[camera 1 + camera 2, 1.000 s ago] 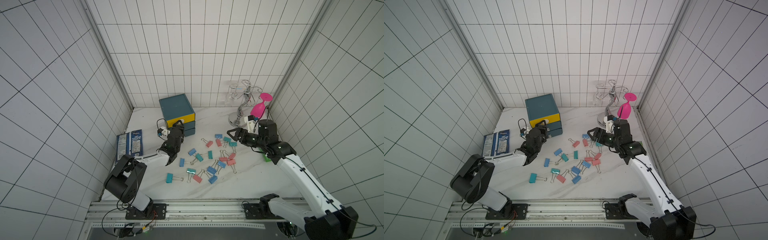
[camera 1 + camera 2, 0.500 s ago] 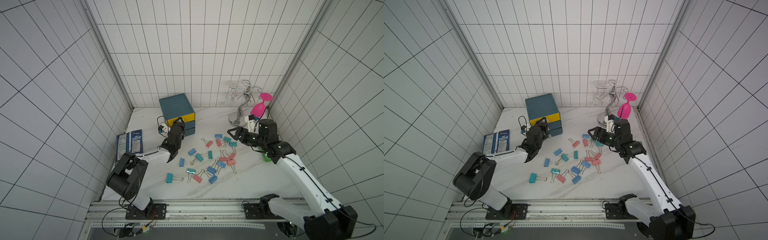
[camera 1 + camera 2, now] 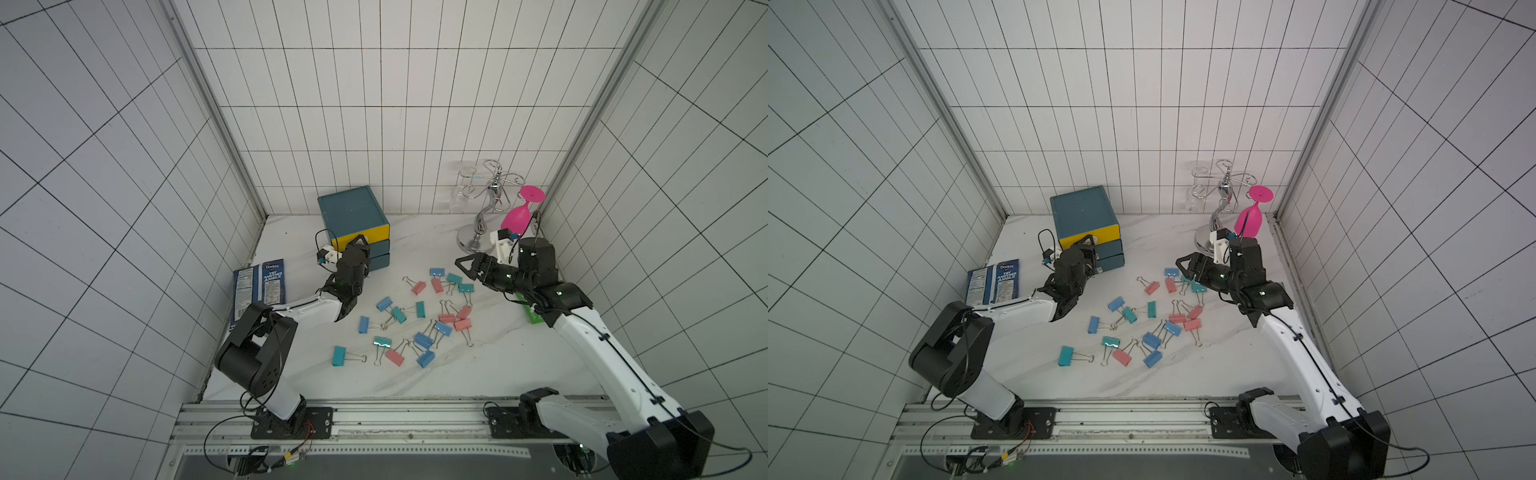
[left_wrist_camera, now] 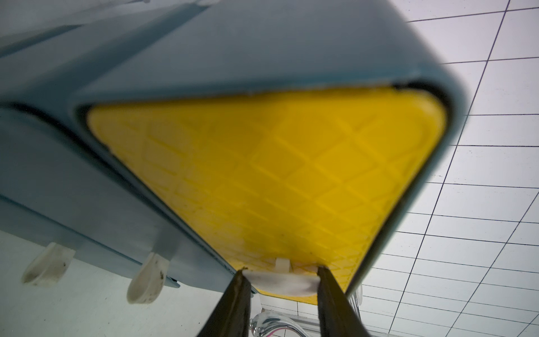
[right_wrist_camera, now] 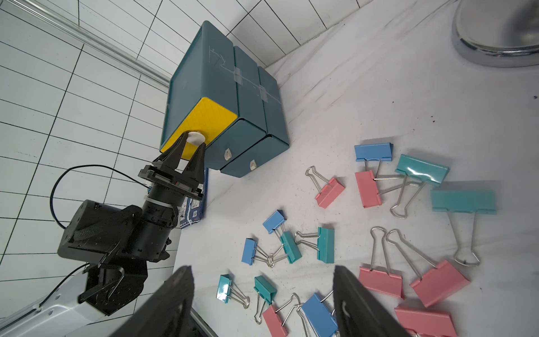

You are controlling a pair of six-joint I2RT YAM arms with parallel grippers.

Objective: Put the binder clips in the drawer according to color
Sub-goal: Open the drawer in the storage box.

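The drawer (image 3: 353, 208) (image 3: 1081, 210) (image 5: 210, 78) is a dark-teal cabinet at the back of the table, with all three drawers pushed in. My left gripper (image 3: 360, 240) (image 3: 1088, 240) (image 4: 281, 272) (image 5: 194, 140) is at the yellow top drawer (image 4: 262, 175). Its two fingers press the ends of the white pull tab (image 4: 280, 281). Several pink, blue and teal binder clips (image 3: 419, 320) (image 3: 1150, 324) (image 5: 320, 245) lie scattered on the table in front. My right gripper (image 3: 463, 268) (image 3: 1181, 266) (image 5: 262, 271) hovers open over the clips' far right side, holding nothing.
A blue chip bag (image 3: 259, 286) lies flat by the left wall. A chrome glass rack (image 3: 484, 216) stands at the back right with a pink glass (image 3: 517, 218) and a clear glass (image 3: 463, 191) hanging from it. A green object (image 3: 534, 316) lies under my right arm.
My left gripper's jaws have narrowed onto the yellow drawer's pull tab. The right arm and the clips have not moved.
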